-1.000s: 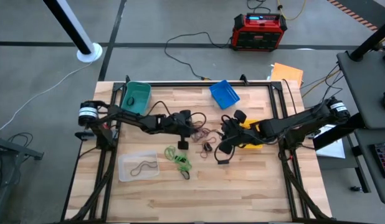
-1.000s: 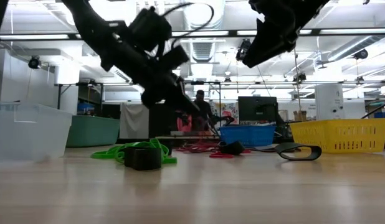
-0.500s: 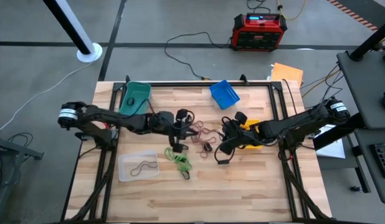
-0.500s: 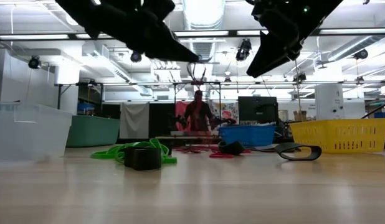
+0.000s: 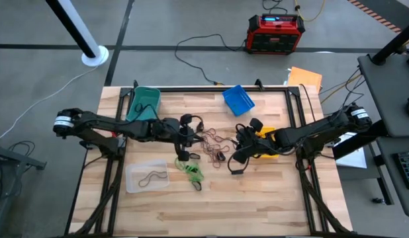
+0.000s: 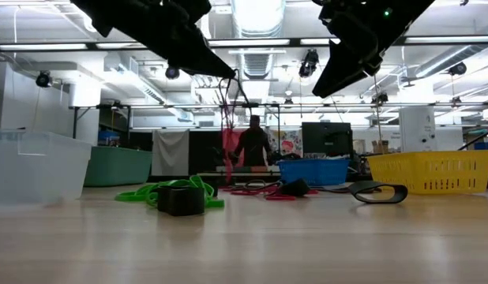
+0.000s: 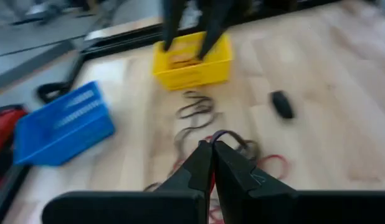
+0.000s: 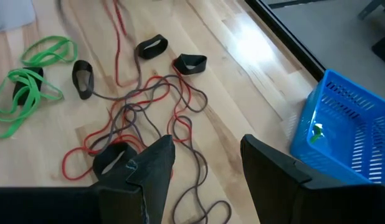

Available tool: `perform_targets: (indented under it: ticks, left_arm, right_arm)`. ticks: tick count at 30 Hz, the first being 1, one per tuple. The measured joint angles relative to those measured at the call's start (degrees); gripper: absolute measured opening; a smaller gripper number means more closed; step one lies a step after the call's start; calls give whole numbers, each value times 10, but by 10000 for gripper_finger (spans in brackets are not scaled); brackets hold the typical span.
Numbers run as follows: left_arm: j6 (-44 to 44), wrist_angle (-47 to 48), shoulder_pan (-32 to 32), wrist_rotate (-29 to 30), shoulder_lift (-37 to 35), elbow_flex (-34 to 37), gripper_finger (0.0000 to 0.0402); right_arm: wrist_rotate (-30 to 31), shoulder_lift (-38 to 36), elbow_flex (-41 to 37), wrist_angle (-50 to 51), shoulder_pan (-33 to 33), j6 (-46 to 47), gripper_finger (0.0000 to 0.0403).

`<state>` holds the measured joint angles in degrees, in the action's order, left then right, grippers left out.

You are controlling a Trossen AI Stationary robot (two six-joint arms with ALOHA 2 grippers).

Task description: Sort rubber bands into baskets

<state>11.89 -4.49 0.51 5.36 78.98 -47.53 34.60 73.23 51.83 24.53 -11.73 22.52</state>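
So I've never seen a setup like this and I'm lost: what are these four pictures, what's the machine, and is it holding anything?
It is one moment seen by four cameras: one above the table, one level with its top, and one on each arm's wrist. Two dark robot arms work at a wooden table. Their job is sorting rubber bands into baskets: teal, blue, yellow and clear. The left pincer is shut on a red band, lifting it from the tangle. The right pincer hovers open and empty near the yellow basket. Green bands lie nearby.
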Motion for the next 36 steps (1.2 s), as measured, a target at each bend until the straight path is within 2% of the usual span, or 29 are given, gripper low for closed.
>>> perform_targets:
  ticks: [3, 4, 7, 8, 13, 19, 21, 26, 33, 36]
  left_arm:
    - [-42, -21, 0, 108, -2, 0, 0]
    - [-58, -26, 2, 112, 1, -1, 0]
    - [-54, -4, 0, 1, 15, -6, 0]
    - [-54, 12, -3, -16, 18, -6, 0]
    - [-69, 70, 2, 47, 12, -6, 0]
    - [-64, 90, -4, -44, 8, -6, 0]
    - [-63, 90, -5, -40, 10, -6, 0]
    - [-44, 83, -6, 20, 19, -6, 0]
    - [36, 75, 4, 27, 21, -4, 0]
    - [57, 74, 26, 31, 21, 1, 0]
  right_arm:
    - [0, 0, -2, -2, 0, 0, 180]
    - [0, 0, -4, -4, 0, 0, 180]
    - [0, 0, -7, -8, 0, 0, 180]
    - [0, 0, -8, -9, 0, 0, 180]
    - [0, 0, -14, -13, 0, 0, 180]
    - [1, 0, -13, -21, 2, -1, 180]
    - [1, 0, -13, -42, 8, -12, 180]
    - [1, 0, -13, -113, 36, -74, 180]
    - [-5, 0, -13, -213, 97, -181, 180]
    - [-35, 0, -13, -233, 129, -205, 180]
